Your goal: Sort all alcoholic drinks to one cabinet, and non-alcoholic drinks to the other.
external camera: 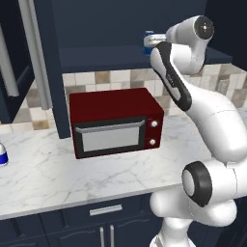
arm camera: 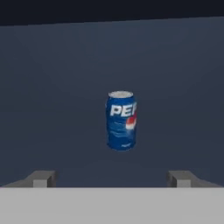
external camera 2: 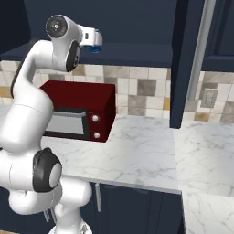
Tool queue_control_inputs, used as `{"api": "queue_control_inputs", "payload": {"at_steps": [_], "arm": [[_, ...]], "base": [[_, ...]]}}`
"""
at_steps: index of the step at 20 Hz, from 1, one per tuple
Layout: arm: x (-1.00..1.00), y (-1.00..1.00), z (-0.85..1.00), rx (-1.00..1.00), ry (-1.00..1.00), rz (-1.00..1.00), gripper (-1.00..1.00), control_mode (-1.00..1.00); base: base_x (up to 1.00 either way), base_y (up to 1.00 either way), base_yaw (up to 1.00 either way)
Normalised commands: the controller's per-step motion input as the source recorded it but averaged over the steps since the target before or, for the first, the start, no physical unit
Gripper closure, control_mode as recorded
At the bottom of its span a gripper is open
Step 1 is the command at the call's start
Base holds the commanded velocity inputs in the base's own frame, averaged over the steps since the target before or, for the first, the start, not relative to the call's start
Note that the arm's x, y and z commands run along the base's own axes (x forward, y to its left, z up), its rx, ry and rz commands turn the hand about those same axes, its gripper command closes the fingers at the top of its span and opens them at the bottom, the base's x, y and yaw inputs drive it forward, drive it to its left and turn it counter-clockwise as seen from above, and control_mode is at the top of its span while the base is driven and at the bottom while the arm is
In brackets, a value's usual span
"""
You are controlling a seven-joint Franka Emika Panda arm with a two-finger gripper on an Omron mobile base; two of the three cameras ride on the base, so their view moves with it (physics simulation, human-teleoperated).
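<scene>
A short blue can [arm camera: 121, 120] with white marks stands upright on the dark floor of the open navy upper cabinet [arm camera: 52, 78], a little way ahead of my gripper [arm camera: 113, 178]. The gripper is open, its fingertips [arm camera: 42, 179] wide apart and clear of the can. In the left base view the arm reaches up to the cabinet shelf [external camera: 106, 53] above the microwave, with the can [external camera: 148, 41] partly showing beside the hand. A small white bottle [external camera: 2, 155] with a blue label stands on the counter at the far left.
A dark red microwave [external camera: 116, 123] sits on the marble counter [external camera: 53, 178] under the open cabinet. The cabinet's open door [external camera: 52, 72] with its silver bar handle [external camera: 37, 53] juts out left of the microwave. A second navy cabinet [external camera: 12, 58] hangs further left.
</scene>
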Motion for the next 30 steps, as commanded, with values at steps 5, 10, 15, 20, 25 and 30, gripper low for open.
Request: {"api": "queue_control_inputs", "payload": {"at_steps": [5, 10, 15, 20, 25, 30], "arm": [[-1.00, 0.10, -0.27, 0.07, 0.00, -0.05, -1.00, -1.00], [-1.00, 0.04, -0.28, 0.11, 0.13, -0.11, -1.00, -1.00], [-1.00, 0.00, -0.70, 0.10, 0.23, -0.12, -1.00, -1.00], [-0.90, 0.00, -0.80, 0.11, 0.28, -0.10, -1.00, -1.00], [-0.67, 0.00, -0.68, 0.12, 0.24, -0.02, -1.00, -1.00], [-0.44, 0.00, -0.53, 0.08, 0.17, 0.00, -1.00, -1.00]], "base": [[0.00, 0.00, 0.00], [0.00, 0.00, 0.00], [0.00, 0.00, 0.00], [0.00, 0.00, 0.00], [0.00, 0.00, 0.00], [0.00, 0.00, 0.00]]}}
